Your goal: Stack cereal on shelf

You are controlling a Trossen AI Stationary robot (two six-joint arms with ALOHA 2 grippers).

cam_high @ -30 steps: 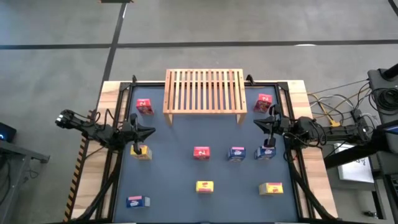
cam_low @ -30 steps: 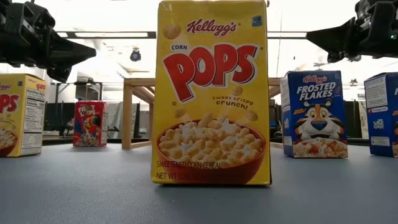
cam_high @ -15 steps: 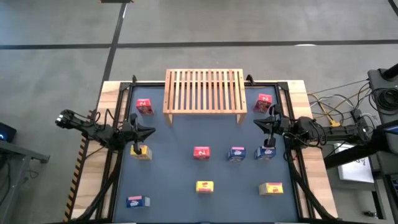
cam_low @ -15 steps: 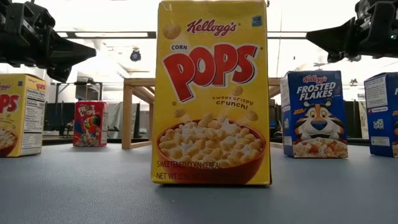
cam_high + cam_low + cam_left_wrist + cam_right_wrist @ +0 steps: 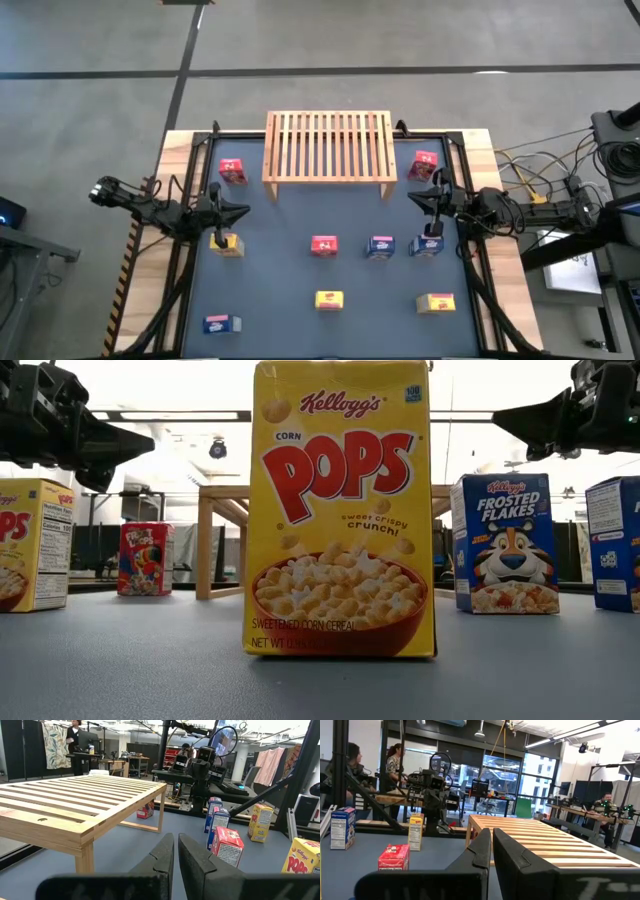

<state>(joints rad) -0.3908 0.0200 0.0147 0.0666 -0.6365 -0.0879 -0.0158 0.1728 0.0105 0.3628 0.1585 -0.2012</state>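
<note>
The shelf (image 5: 328, 147), a light wooden slatted rack on short legs, stands at the table's far middle. Several small cereal boxes stand upright on the grey mat: red ones (image 5: 232, 170) (image 5: 424, 161) (image 5: 323, 245), blue ones (image 5: 380, 247) (image 5: 427, 245) (image 5: 221, 323) and yellow ones (image 5: 227, 243) (image 5: 329, 299) (image 5: 436, 303). My left gripper (image 5: 243, 211) hovers shut at the left edge, above the yellow box there. My right gripper (image 5: 412, 197) hovers shut at the right edge. Both point inward and hold nothing.
The low view is filled by the near yellow box (image 5: 340, 510), with the shelf's leg (image 5: 205, 545) behind it. Black frame rails (image 5: 190, 250) run along both table sides. Cables (image 5: 545, 185) lie off the right edge. People stand in the room beyond.
</note>
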